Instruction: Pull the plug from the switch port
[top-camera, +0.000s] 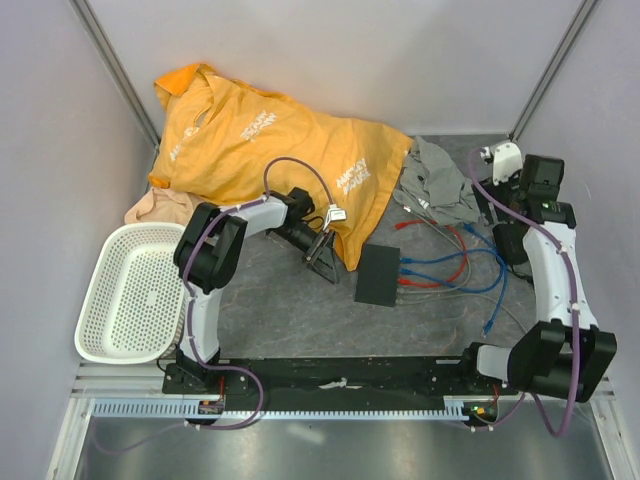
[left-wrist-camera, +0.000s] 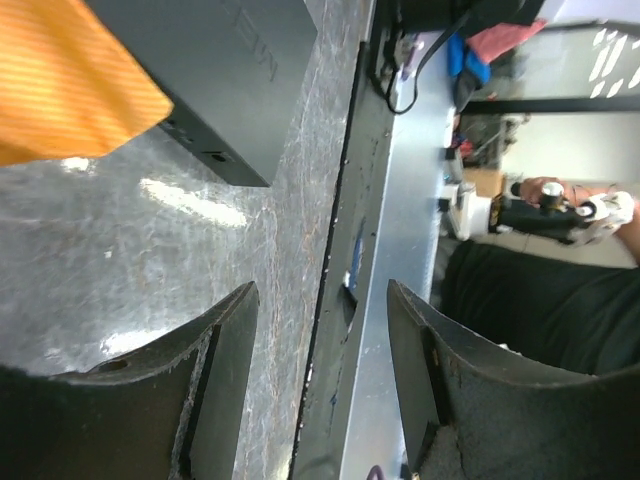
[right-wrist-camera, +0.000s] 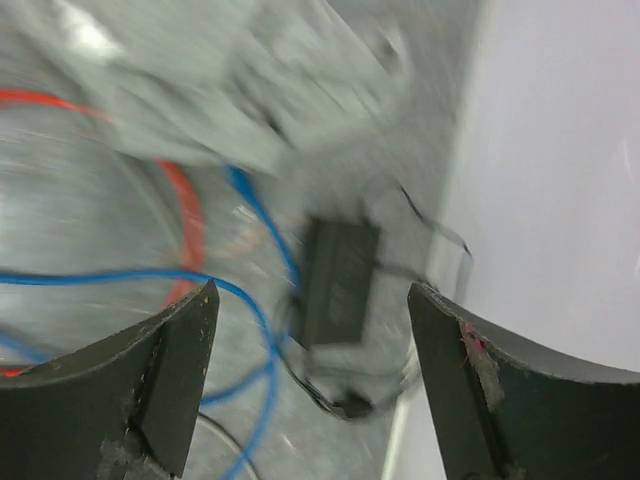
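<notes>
My left pincer is partway open w/ nothing between the fingers, low over the table. The black switch lies flat mid-table, just right of it, w/ the orange shirt hanging in at its far-left corner. Blue cables and a red one meet its right edge, so the switch port is there, tho prob too small to pick out a single plug. My right pincer is spread wide and empty. View's blurry, over the cables and a power brick near the right wall.
</notes>
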